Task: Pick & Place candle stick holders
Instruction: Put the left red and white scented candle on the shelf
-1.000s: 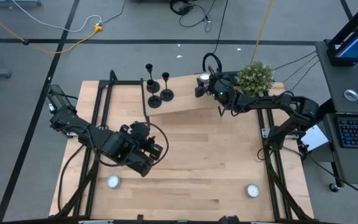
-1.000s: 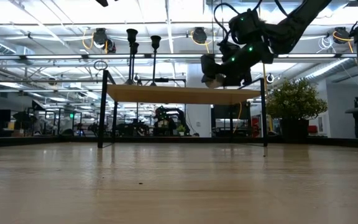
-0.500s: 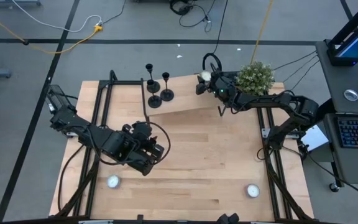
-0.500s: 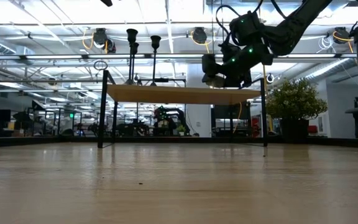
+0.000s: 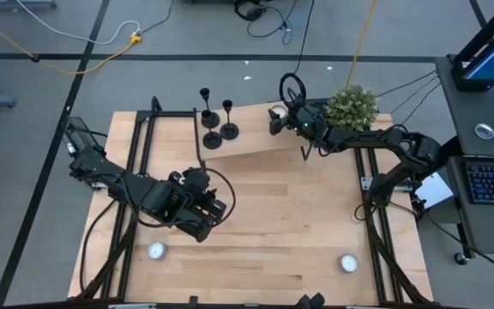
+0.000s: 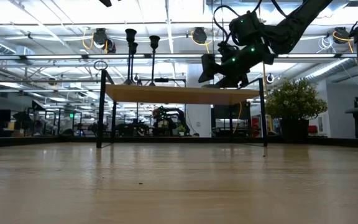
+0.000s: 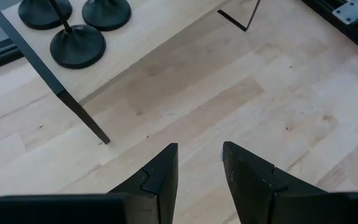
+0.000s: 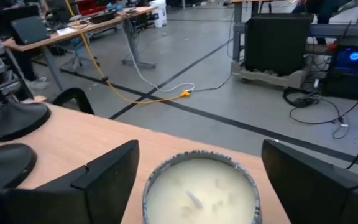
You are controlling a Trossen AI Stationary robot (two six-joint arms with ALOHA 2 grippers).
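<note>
Your wooden table (image 5: 264, 223) carries a raised shelf (image 5: 256, 137) in a bright workshop. The candlesticks (image 5: 217, 124) stand at the shelf's left end. Your right gripper (image 5: 274, 116) has spread wider around the candle (image 8: 197, 190); your left gripper (image 7: 199, 165) hovers narrow, empty.

You are looking at two arms built of dark, nearly black blocky links, each trailing black cable that is looping loosely off the wrist housing, the loop nearest the raised wooden shelf (image 5: 256, 133) belonging to the right arm. Small green lights are glowing on the right arm's wrist block. The left gripper (image 7: 199, 163) is showing two flat black tapered fingers with stepped notches in their inner edges, while the right gripper (image 8: 194, 168) is showing broad, matte black slabs.
</note>
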